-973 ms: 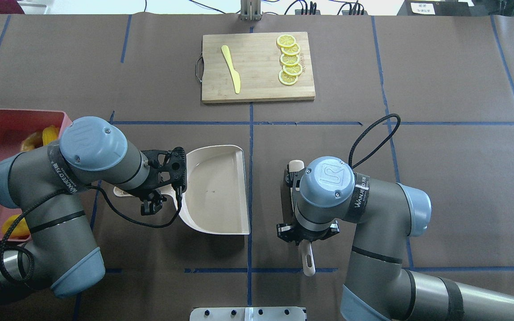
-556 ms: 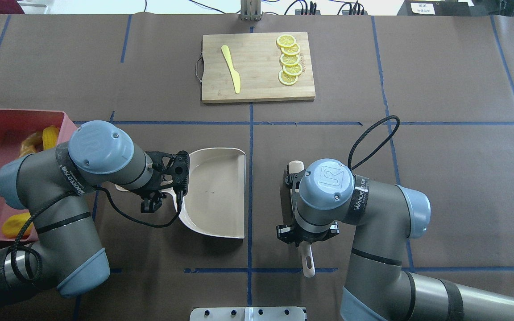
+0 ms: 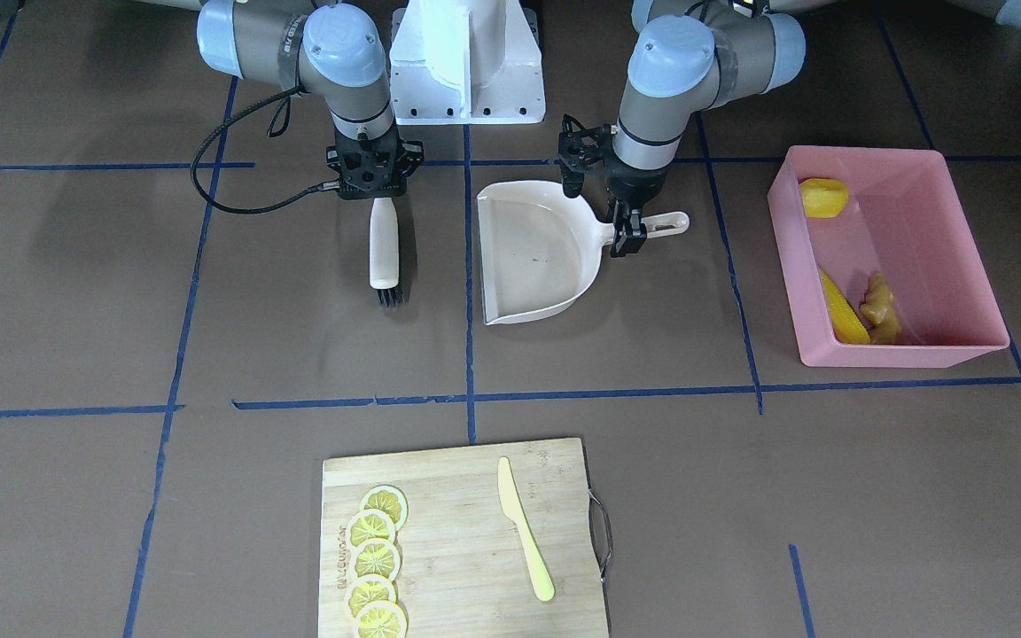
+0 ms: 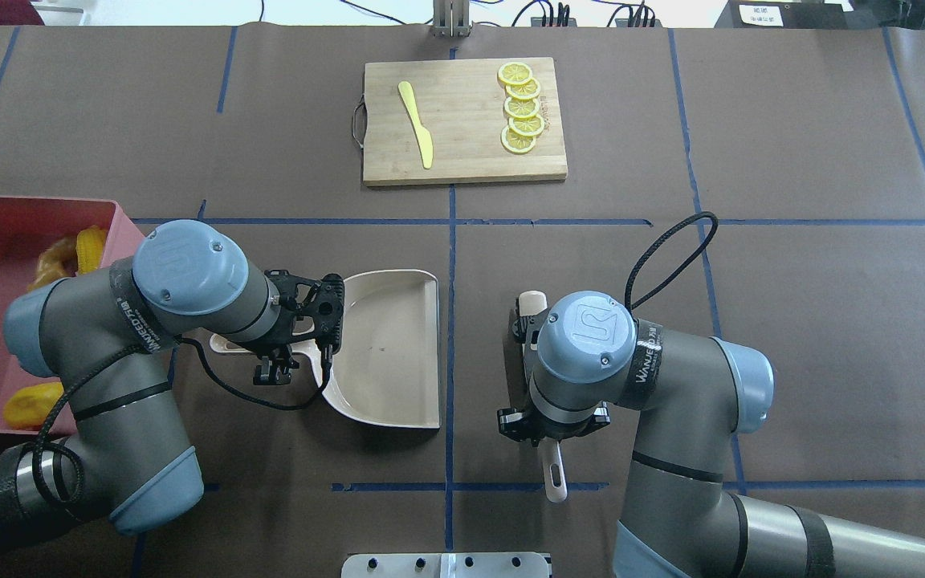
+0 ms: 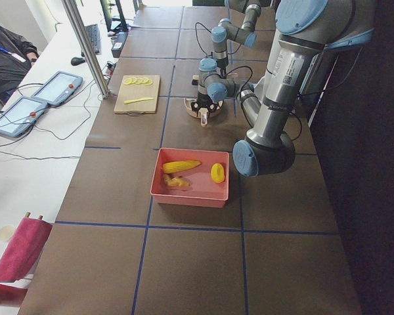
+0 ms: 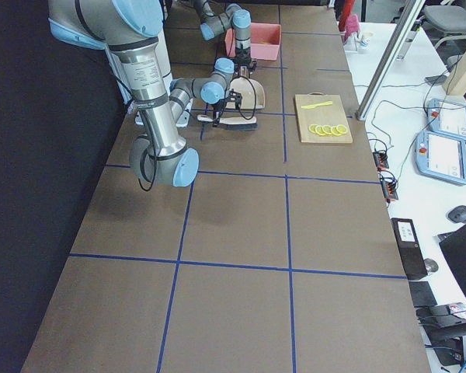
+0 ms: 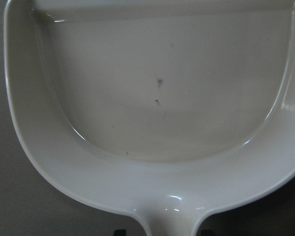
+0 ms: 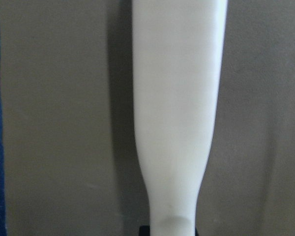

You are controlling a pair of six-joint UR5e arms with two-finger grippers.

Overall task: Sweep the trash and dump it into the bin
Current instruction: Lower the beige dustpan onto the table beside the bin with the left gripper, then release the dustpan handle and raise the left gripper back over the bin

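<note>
The brown table (image 3: 76, 292) is crossed by blue tape lines, and the pink bin (image 3: 900, 354) stands at the robot's left end of it. Compared with a second ago, the left arm is found shifted only a little away from the bin toward the middle of the table. The dustpan (image 4: 386, 353), which looked larger then, is now brought lower and sits empty, flat or nearly flat, on the table. Its handle is let go by the opening left gripper (image 4: 273, 372). The brush (image 3: 384, 252) is unmoved, held by its handle in the closed right gripper (image 3: 377, 197), across a tape line from the dustpan. All the trash is counted inside the bin: the corn cob (image 3: 843, 315) and ginger root (image 3: 878, 306) side by side at the end away from the robot, the yellow lump (image 3: 823, 197) in the corner near it. The dumping is therefore judged done, and only putting down the brush appears to be left.
</note>
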